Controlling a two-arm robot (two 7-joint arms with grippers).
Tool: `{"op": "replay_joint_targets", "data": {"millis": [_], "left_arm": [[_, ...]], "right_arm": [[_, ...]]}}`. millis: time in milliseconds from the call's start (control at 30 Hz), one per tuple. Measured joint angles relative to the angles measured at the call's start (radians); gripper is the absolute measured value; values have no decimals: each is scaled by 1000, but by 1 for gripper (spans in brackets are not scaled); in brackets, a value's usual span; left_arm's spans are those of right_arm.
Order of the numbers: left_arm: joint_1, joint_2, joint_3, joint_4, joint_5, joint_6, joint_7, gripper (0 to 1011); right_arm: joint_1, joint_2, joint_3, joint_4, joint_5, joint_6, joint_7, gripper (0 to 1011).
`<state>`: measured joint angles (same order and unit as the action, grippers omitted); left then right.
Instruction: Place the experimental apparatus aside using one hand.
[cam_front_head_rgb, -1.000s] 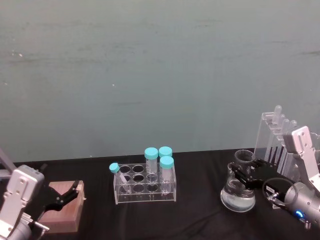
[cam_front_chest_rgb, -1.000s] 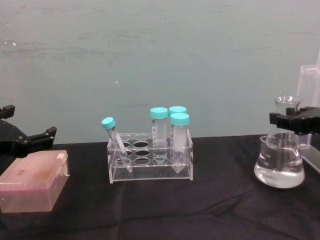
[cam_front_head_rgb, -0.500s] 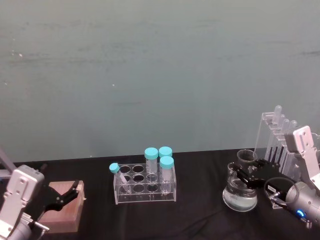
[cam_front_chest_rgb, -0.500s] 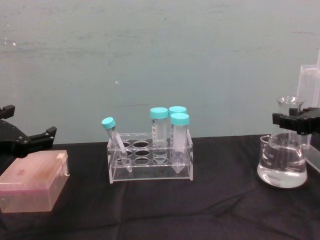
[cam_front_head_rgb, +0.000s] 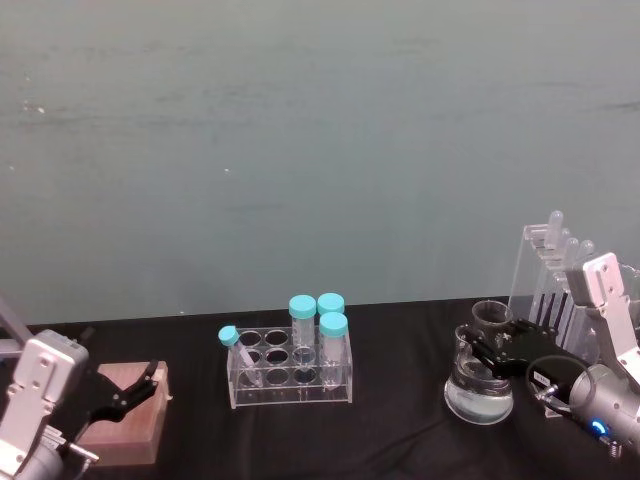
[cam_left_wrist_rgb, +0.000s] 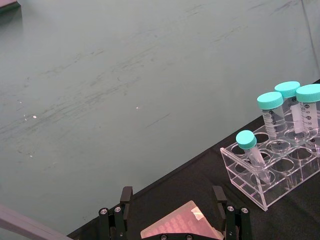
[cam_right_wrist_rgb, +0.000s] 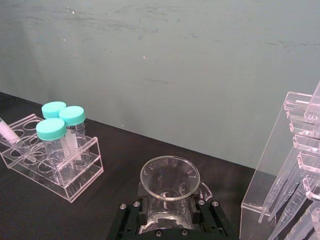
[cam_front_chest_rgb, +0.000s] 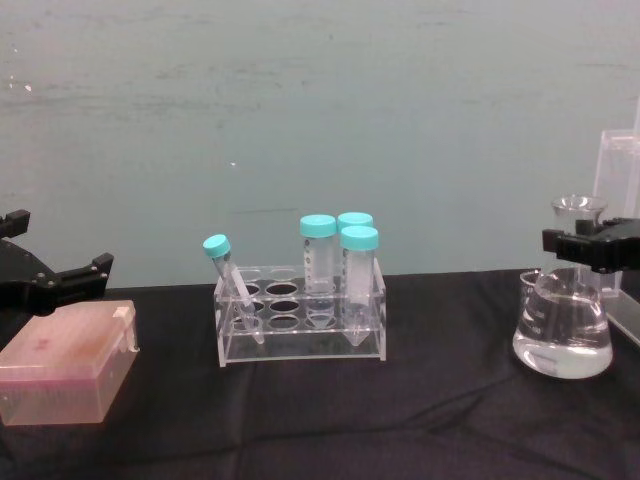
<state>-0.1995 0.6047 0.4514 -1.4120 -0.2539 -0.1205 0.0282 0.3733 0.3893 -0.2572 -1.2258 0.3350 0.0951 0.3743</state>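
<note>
Flask (cam_front_head_rgb: 479, 385) upright, neck in right claw (cam_front_head_rgb: 487, 352)

A table (cam_front_head_rgb: 400, 440) covered in black cloth carries everything. Near its middle stands a clear tube rack (cam_front_head_rgb: 290, 378) with three upright teal-capped tubes (cam_front_head_rgb: 320, 325) and one smaller tube (cam_front_chest_rgb: 228, 280) leaning at the rack's left end. At the left edge lies a pink box (cam_front_chest_rgb: 62, 362). On the right sits a conical flask (cam_front_chest_rgb: 562, 335) holding clear liquid; whether its base touches the cloth cannot be told. Just behind and to the right of it stands a clear acrylic stand (cam_front_head_rgb: 548, 285) holding pipettes (cam_right_wrist_rgb: 300, 185).
</note>
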Motion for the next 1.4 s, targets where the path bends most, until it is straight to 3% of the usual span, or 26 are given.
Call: {"op": "replay_joint_targets", "data": {"millis": [1300, 1400], "left_arm": [[0, 0, 0, 0, 0, 0, 0, 1000], [0, 0, 0, 0, 0, 0, 0, 1000]], "right_arm": [[1, -6, 7, 9, 5, 23, 5, 457], [0, -6, 5, 9, 5, 25, 5, 499]]}}
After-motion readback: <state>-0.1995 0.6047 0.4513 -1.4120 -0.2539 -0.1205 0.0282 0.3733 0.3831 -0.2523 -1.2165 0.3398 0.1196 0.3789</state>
